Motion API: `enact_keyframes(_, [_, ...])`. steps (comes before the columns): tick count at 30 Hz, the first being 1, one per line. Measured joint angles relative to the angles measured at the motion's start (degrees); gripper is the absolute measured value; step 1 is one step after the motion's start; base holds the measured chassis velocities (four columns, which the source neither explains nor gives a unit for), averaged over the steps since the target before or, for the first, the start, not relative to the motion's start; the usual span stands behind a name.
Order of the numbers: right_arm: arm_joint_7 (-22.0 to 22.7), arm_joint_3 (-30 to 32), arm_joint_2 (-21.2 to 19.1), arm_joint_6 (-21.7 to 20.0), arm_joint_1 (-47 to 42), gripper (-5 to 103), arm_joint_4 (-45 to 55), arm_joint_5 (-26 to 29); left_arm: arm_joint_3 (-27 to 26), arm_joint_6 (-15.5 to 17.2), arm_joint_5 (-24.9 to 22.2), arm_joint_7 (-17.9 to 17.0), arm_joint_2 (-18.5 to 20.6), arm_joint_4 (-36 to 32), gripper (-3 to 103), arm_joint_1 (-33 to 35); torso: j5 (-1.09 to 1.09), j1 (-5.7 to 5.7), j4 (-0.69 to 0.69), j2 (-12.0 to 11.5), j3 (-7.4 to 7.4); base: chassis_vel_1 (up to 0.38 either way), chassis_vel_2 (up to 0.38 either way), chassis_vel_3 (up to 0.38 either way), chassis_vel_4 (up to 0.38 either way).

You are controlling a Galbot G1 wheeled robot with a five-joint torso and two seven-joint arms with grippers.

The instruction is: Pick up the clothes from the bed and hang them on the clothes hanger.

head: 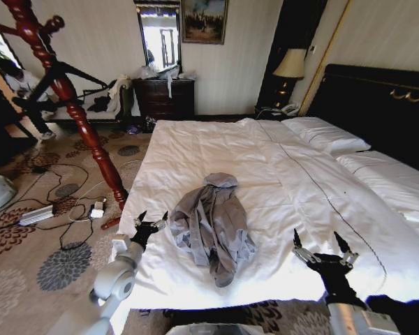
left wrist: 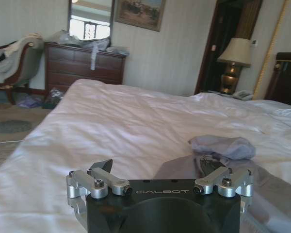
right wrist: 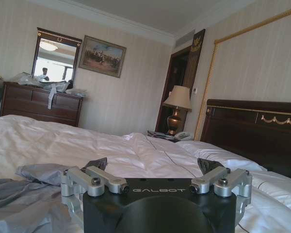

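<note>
The clothes [head: 211, 225], a blue-grey garment, lie crumpled on the white bed [head: 216, 150] near its foot. My left gripper [head: 151, 222] hovers open just left of the garment, close to the bed's left edge. In the left wrist view the left gripper [left wrist: 157, 167] has its fingers spread, with the clothes [left wrist: 223, 145] just ahead and to one side. My right gripper [head: 322, 244] is open over the sheet, well to the right of the garment. The right wrist view shows the right gripper [right wrist: 153, 165] empty and the clothes [right wrist: 39, 172] off to the side. A thin black clothes hanger [head: 80, 72] hangs on the red stand.
A red wooden coat stand [head: 63, 91] rises from the carpet left of the bed. Cables and a power strip [head: 38, 214] lie on the floor by it. A dark dresser [head: 164, 98] stands at the far wall. The black headboard [head: 377, 105] and pillows [head: 328, 136] are at right.
</note>
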Motion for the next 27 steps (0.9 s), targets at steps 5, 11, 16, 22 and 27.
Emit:
enact_keyframes(5, [0.04, 0.31, 0.47, -0.05, -0.58, 100, 0.00, -0.36, 5.92, 0.35, -2.08, 0.01, -0.74, 5.04, 100, -10.48, 0.00, 0.01, -0.03, 0.00, 0.00, 0.000, 0.000, 0.000, 0.000])
enact_keyframes(11, [0.12, 0.86, 1.17, 0.20, -1.08, 100, 0.00, -0.77, 11.08, 0.73, -5.01, -0.07, -2.44, 10.02, 100, -18.45, 0.00, 0.00, -0.02, 0.00, 0.00, 0.000, 0.000, 0.000, 0.000])
enact_keyframes(16, [0.26, 1.81, 1.76, 0.20, -1.23, 100, 0.00, -0.69, 14.92, 1.59, -8.04, -1.12, -6.11, 15.66, 100, -24.99, 0.00, 0.00, -0.02, 0.00, 0.00, 0.000, 0.000, 0.000, 0.000])
enact_keyframes(22, [0.37, 2.30, 2.35, 0.21, -1.31, 100, 0.00, -0.61, 17.65, 3.51, -12.50, -2.89, -10.74, 22.71, 99, -32.19, 0.01, 0.01, -0.02, 0.00, 0.00, 0.000, 0.000, 0.000, 0.000])
enact_keyframes(27, [0.39, 2.25, 2.61, 0.21, -0.94, 100, 0.00, -0.59, 18.74, 4.97, -16.49, -3.54, -15.24, 28.78, 99, -37.50, 0.00, 0.01, -0.02, 0.00, 0.00, 0.000, 0.000, 0.000, 0.000])
